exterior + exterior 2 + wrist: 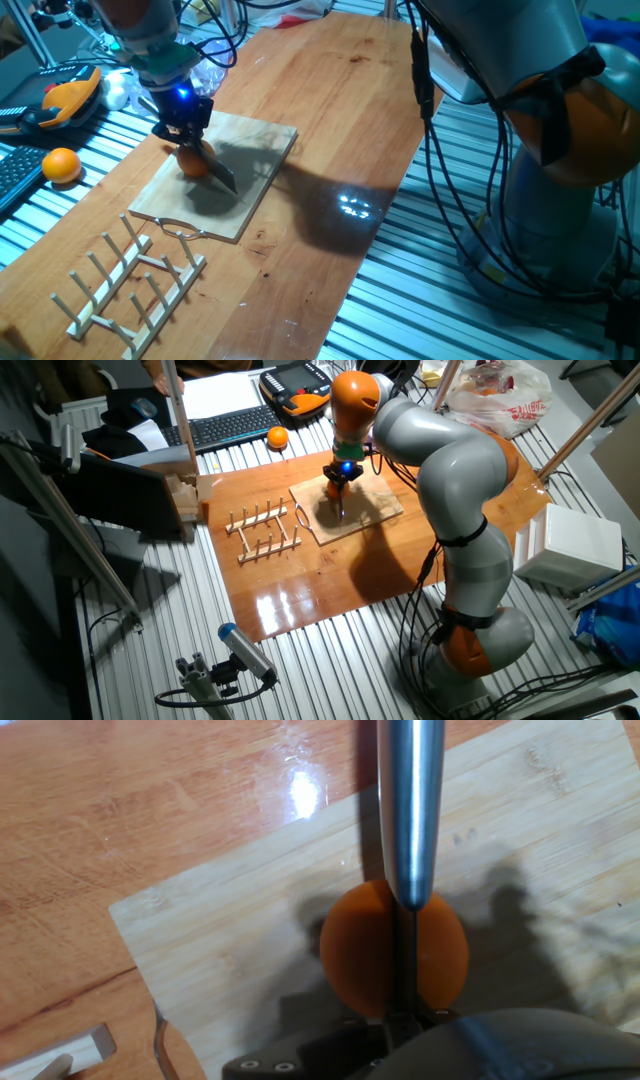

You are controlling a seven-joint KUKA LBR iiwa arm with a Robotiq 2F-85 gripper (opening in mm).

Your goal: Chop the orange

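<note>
The orange (191,164) sits on a pale wooden cutting board (262,141) on the wooden tabletop. My gripper (189,132) hangs right over the fruit and is shut on a steel knife (221,176). In the hand view the knife (409,810) runs along the middle of the orange (355,952), its edge across the top of the fruit. The orange still looks round and whole from above. The other fixed view shows my gripper (340,473) above the orange (332,490) on the board (378,510).
A second whole orange (61,165) lies on the metal table at the left, near an orange-and-black handheld device (70,95) and a keyboard (225,426). A wooden dish rack (130,285) stands in front of the board. Cables hang beside the arm's base (560,170).
</note>
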